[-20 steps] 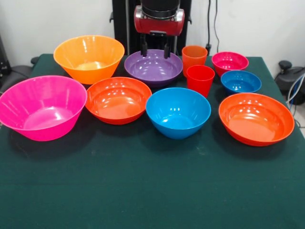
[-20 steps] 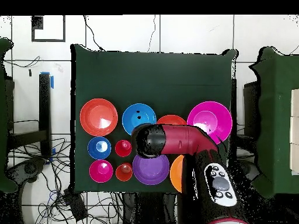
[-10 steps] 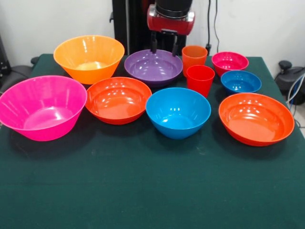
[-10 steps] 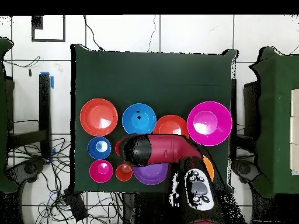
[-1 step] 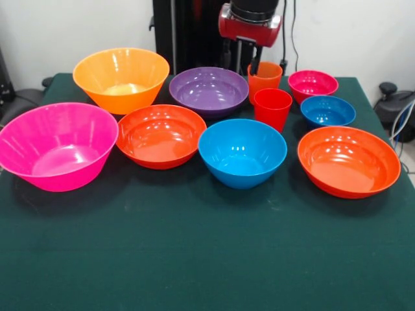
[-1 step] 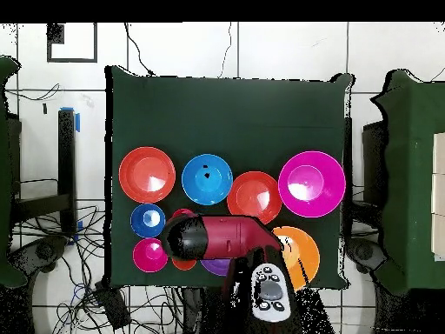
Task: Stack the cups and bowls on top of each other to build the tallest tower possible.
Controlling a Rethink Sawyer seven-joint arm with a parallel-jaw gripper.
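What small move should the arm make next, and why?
Probably lower straight down onto the orange cup. The gripper hangs over its rim with jaws open and empty, and every bowl and cup stands separate on the table, so no stacking has begun.

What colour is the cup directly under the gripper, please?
Orange; the cup below the gripper shows best in the front view.

bowls [image 5: 241, 153]: smooth glossy plastic with bright highlights | cups [image 5: 272, 108]: smooth plastic | counter [image 5: 194, 259]: matt dark green cloth cover | gripper [image 5: 246, 61]: glossy red housing
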